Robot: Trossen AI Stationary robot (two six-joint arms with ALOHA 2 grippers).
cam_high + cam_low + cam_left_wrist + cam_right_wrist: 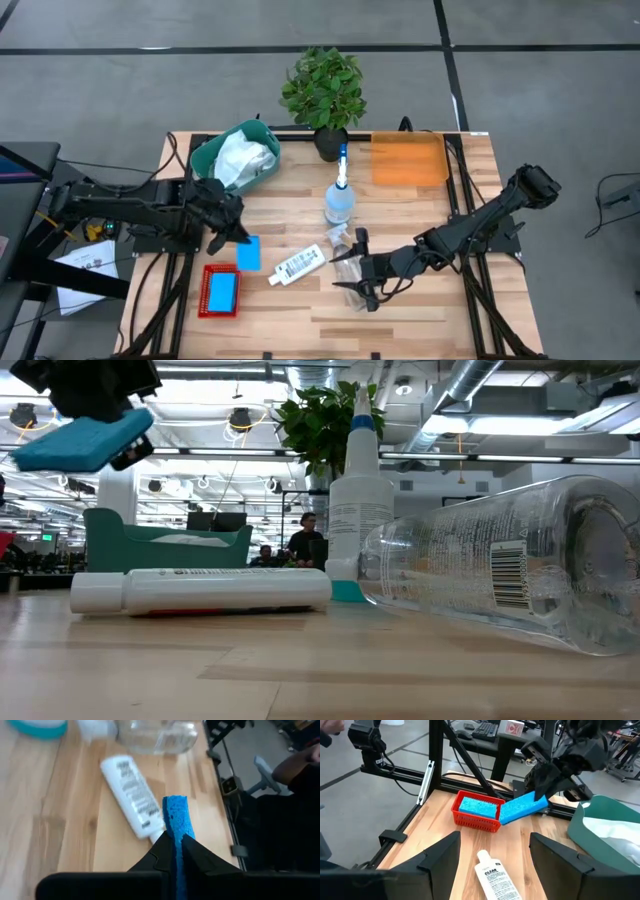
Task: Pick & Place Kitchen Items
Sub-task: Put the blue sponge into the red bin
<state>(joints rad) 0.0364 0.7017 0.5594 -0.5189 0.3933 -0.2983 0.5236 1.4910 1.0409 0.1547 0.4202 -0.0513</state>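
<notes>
Left gripper (240,243) grips blue sponge (249,254) above table (420,310)

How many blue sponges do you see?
2. One flat blue sponge is pinched in the left gripper above the wooden table. Another blue sponge lies in the red plastic basket. More may be hidden in the green tub.

Straight down over the whole worktop (400,310) from above; level across it at surface height, close behind the fallen spray bottle (500,575); both wrist views sharing the white bottle (132,795).
</notes>
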